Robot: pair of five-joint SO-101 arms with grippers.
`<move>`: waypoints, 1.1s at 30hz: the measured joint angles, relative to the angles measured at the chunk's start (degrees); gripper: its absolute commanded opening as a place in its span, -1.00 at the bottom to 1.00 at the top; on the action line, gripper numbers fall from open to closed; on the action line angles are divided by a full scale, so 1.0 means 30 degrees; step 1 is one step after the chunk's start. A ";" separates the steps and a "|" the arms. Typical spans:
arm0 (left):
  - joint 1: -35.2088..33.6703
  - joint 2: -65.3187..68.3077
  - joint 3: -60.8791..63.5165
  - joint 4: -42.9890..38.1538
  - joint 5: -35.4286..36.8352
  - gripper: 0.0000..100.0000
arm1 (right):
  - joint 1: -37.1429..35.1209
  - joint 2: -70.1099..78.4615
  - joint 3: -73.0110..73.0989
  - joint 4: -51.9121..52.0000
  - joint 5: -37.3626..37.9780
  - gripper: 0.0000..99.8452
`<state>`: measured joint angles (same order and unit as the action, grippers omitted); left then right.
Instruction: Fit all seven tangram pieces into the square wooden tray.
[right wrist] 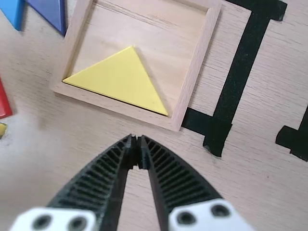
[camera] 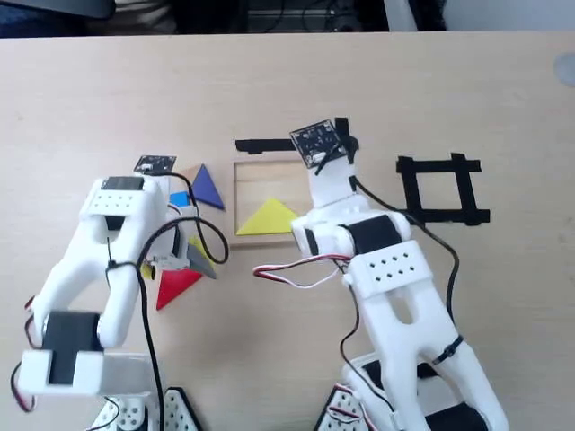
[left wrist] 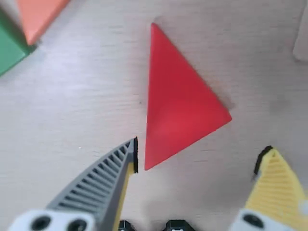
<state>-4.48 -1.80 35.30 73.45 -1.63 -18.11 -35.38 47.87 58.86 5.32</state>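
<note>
Tangram pieces are pictured on a light wooden tabletop (camera: 90,99), with the square wooden tray (camera: 256,184) set near the middle, between the two arms. A yellow triangle (camera: 268,217) is laid flat inside the tray, its long side run along the wall nearest the arms. The remainder of the tray floor is shown as bare wood.

The other pieces are gathered outside the tray on the left arm's side. A dark blue triangle (camera: 207,189) and a light blue piece (camera: 180,199) are placed just beside the tray's outer wall. A red triangle (left wrist: 178,101) is laid flat on the tabletop nearer the arm bases, well apart from the tray. An orange piece (left wrist: 41,14) and a green piece (left wrist: 9,48) are caught at the edge of the left wrist view, beyond the red triangle.

The left hand (left wrist: 199,155) is held low over the tabletop with its jaws spread wide and nothing gripped. Its grey fingertip is set just beside one corner of the red triangle, while the yellow one is kept apart from it.

The right hand (right wrist: 135,144) is poised above bare tabletop just outside the tray's near wall, its jaws pressed together on nothing. A square outline of black tape (camera: 440,166) is marked on the tabletop beyond the tray on the right arm's side.
</note>
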 measured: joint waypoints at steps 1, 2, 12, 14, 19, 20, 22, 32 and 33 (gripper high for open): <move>-0.0029 0.0410 -0.0234 -0.0059 0.0000 -0.39 | 0.0000 0.0000 0.0000 0.0000 0.0000 -0.97; -0.0059 0.0762 -0.0381 -0.0234 0.0000 -0.41 | 0.0000 0.0000 0.0000 0.0000 0.0000 -0.97; -0.0059 0.1905 -0.0557 -0.2286 -0.1905 -0.40 | 0.0000 0.0000 0.0000 0.0000 0.0000 -0.97; 0.0000 0.1905 -0.0557 -0.2344 -0.1963 -0.40 | 0.0000 0.0000 0.0000 0.0000 0.0000 -0.97; 0.0440 0.1905 -0.0557 -0.2608 -0.1670 -0.29 | 0.0000 0.0000 0.0000 0.0000 0.0000 -0.97; 0.0498 0.1905 -0.0557 -0.2579 -0.1377 -0.27 | 0.0000 0.0000 0.0000 0.0000 0.0000 -0.97; 0.0557 0.1905 -0.0557 -0.2051 -0.0821 -0.27 | 0.0000 0.0000 0.0000 0.0000 0.0000 -0.97; 0.1201 0.1934 -0.0908 -0.0703 0.2344 -0.27 | 0.0000 0.0000 0.0059 0.0000 0.0352 -0.97; 0.1407 0.2022 -0.0908 -0.0733 0.2549 -0.27 | 0.0000 0.0000 0.0059 0.0000 0.0352 -0.97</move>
<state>-0.26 4.26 32.57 71.25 6.02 -18.11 -35.38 48.04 58.86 6.37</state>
